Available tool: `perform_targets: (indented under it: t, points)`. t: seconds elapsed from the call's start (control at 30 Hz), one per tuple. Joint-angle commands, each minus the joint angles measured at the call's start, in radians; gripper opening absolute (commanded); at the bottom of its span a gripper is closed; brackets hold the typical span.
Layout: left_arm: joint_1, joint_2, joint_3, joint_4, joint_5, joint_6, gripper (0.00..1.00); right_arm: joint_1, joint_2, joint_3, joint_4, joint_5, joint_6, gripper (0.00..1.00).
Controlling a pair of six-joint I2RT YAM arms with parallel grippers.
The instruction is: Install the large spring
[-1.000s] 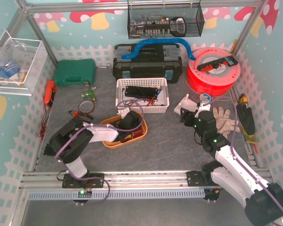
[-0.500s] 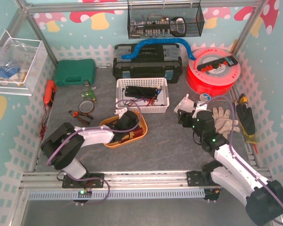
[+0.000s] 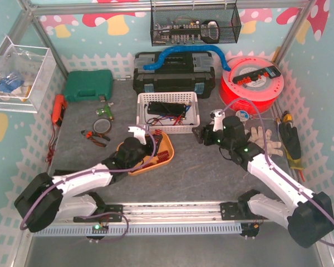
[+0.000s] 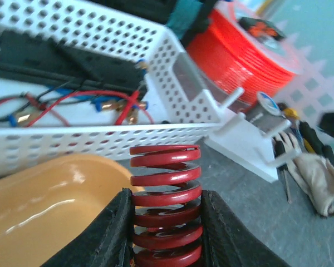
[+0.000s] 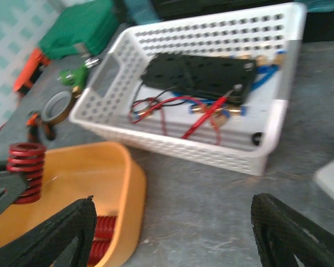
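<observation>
left gripper [image 4: 167, 222] clamped on the large red spring [image 4: 166, 183], spring upright at the rim of the orange tray [image 5: 119, 172], mid-bench. more red springs [image 5: 103, 236] lying in the tray. right gripper [image 5: 172, 233] spread wide, nothing between the fingers, just right of the tray. white basket [image 5: 211, 156] behind both, white peg block [image 4: 239, 144] further toward the right edge.

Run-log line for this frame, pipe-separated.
left gripper shut on red spring beside orange tray | right gripper open, empty, facing white basket | spring not yet installed
</observation>
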Motion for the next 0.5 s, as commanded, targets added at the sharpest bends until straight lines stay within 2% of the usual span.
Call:
perform_targets:
  t: [0.0,0.23,0.47]
  points:
    - [-0.022,-0.059,-0.084,0.316,0.111,0.39,0.11,0.031,0.047,0.089,-0.086,-0.194,-0.047,0.75]
    - [-0.087,-0.003,-0.192,0.61,0.212,0.793,0.1,0.103,0.107,0.175,-0.12,-0.349,-0.06,0.68]
    - [-0.104,0.097,-0.316,0.903,0.191,0.879,0.08,0.217,0.171,0.237,-0.13,-0.397,-0.06,0.67]
